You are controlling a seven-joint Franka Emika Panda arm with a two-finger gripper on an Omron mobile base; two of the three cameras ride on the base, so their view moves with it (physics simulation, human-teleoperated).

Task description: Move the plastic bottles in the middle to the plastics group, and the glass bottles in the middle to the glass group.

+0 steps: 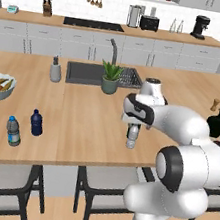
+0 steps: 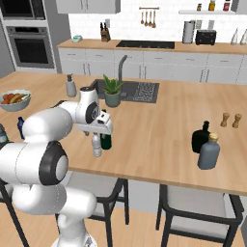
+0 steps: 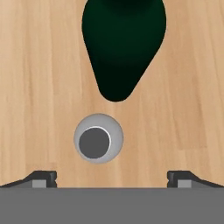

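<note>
Two bottles stand under the hand in the left base view: the clear greyish bottle point(image 1: 132, 137) shows below the gripper point(image 1: 133, 127), near the counter's point(image 1: 79, 122) front edge. The navy bottle point(image 1: 37, 122) already stands far left beside the two water bottles point(image 1: 12, 131). The arm's bulk hides the green bottle here, and the finger tips are hard to make out.

From the right base view, the clear bottle point(image 2: 97, 144) stands just beside the dark green bottle point(image 2: 106, 141), both partly covered by the hand point(image 2: 99, 129). The squat black bottle point(image 2: 200, 137) and grey-blue bottle point(image 2: 209, 151) stand well apart to the right.

Looking straight down in the hand view, the clear bottle's cap point(image 3: 98, 138) sits between the two finger tips point(image 3: 41, 178), which stand fully apart and hold nothing. The green bottle point(image 3: 123, 43) lies beyond, its top cut off. I judge the small plastic bottle light, smooth and easily tipped; gripping the body just below the cap seems safest, taking care not to knock the glass neighbour.
</note>
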